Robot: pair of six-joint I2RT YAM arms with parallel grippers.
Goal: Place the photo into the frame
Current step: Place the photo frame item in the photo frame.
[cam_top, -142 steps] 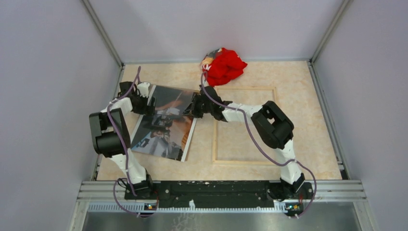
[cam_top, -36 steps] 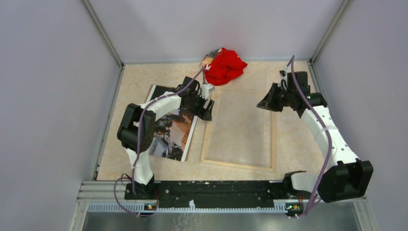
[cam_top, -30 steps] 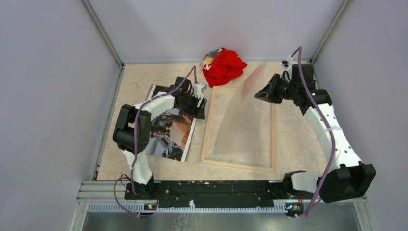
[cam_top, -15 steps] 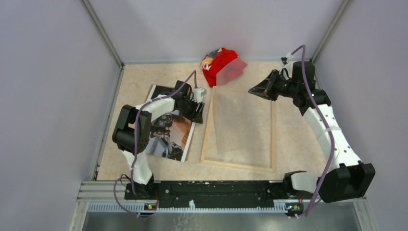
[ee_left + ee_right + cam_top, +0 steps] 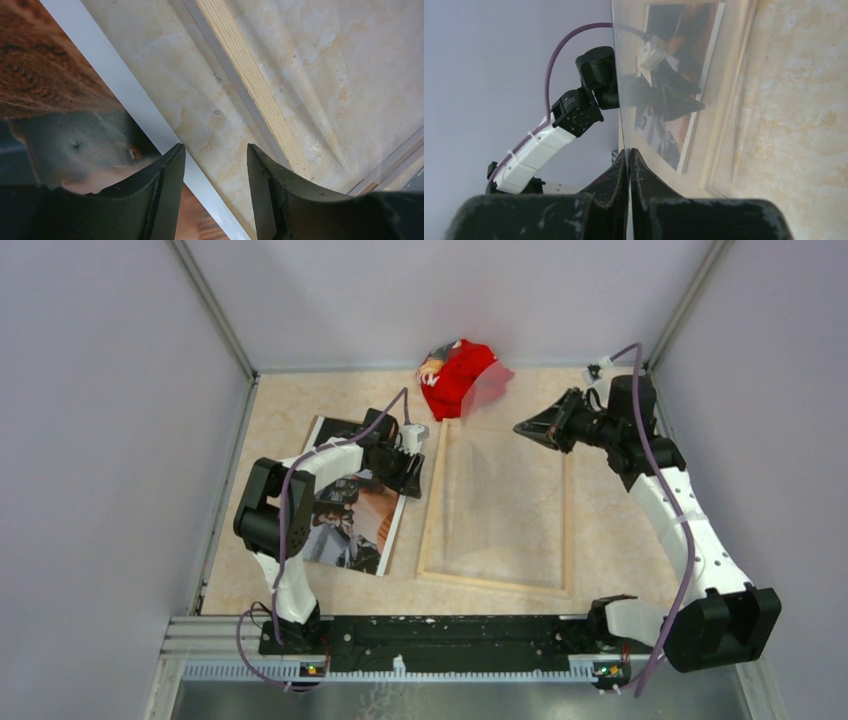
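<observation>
The photo (image 5: 350, 528) lies flat and picture side up on the left half of the tabletop (image 5: 300, 400), slightly skewed, its right edge just beside the frame (image 5: 494, 582). The frame lies flat at the middle of the tabletop, pale wood edges up.

The right gripper (image 5: 522, 429) is raised over the frame's far right corner. Its jaws are pressed together on the edge of the clear pane (image 5: 659, 130), which slopes up from the frame toward the far edge. Its lower edge seems to rest inside the frame, though the glass is too faint from above to be sure. In the right wrist view the photo and the left arm show through it.

The left gripper (image 5: 215, 147) hangs low over the middle of the photo's right edge. Its jaws are apart with nothing between them, above the print's white border and a strip of bare tabletop.

A crumpled red cloth (image 5: 462, 375) sits at the middle of the far edge.
</observation>
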